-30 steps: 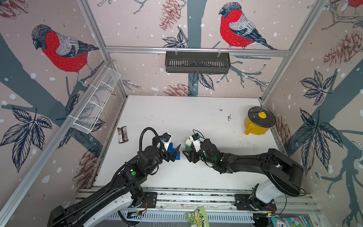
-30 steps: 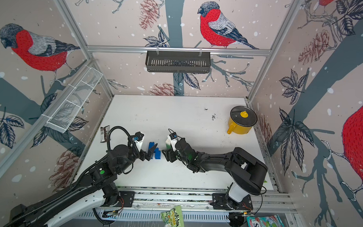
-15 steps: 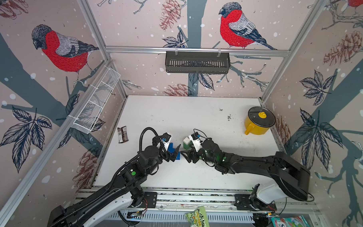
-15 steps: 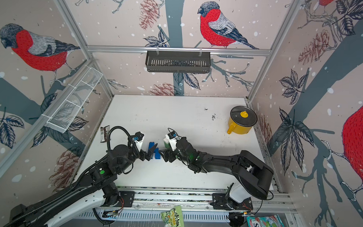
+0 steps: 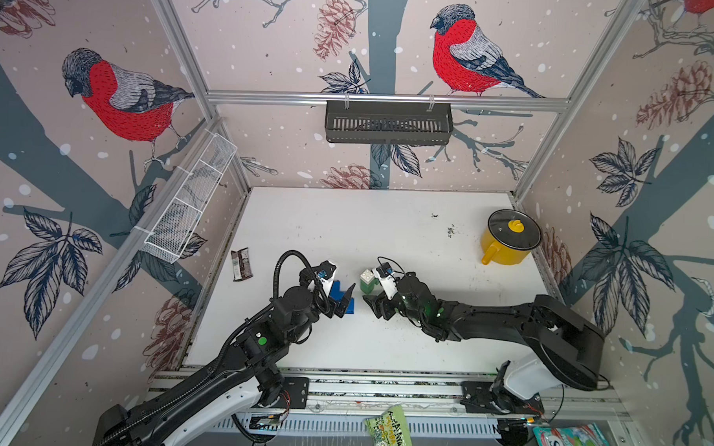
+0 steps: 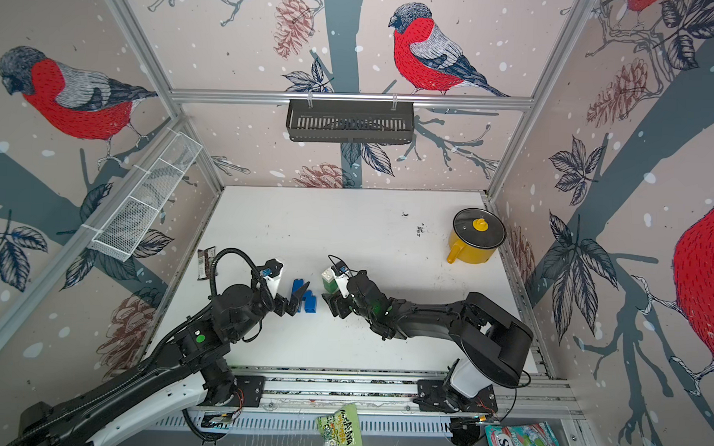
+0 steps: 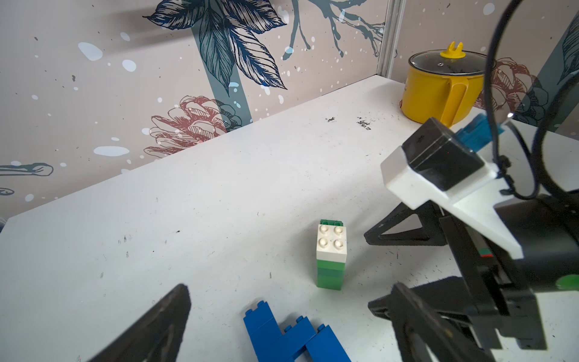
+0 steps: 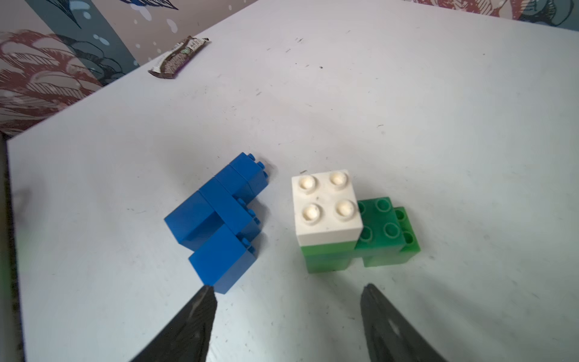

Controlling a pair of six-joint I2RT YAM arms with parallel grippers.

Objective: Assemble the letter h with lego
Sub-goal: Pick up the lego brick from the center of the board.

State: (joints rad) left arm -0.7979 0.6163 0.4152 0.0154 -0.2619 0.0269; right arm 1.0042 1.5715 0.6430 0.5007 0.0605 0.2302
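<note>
Right wrist view: the right gripper (image 8: 288, 291) has its jaws apart with nothing between them. It points low over the white table (image 8: 438, 125) at two groups of lego. One of its fingertips lies right at a corner of the blue bricks (image 8: 219, 219), though whether it touches them cannot be told.

The blue bricks are several cubes pressed together in a stepped shape. They lie flat on the table with their studs pointing sideways. Just beside them, and apart from them, a white brick (image 8: 326, 207) sits studs-up on a short column of green bricks (image 8: 385, 232). More green is joined on at a lower level, on the side away from the blue.

In a top view the left gripper (image 5: 342, 303) reaches in from the opposite side. Its jaws are spread wide and hold nothing. The blue bricks lie on the table at the mouth of those jaws, and one finger overlaps them as seen from above. In the left wrist view, bare table shows between the blue bricks and each of the two fingers seen there.

Both groups sit near the middle of the table, toward its front edge, between the two grippers. A yellow pot (image 5: 508, 243) with its lid on stands well apart in the far right corner. A snack bar (image 8: 178, 59) lies near the left edge.
</note>
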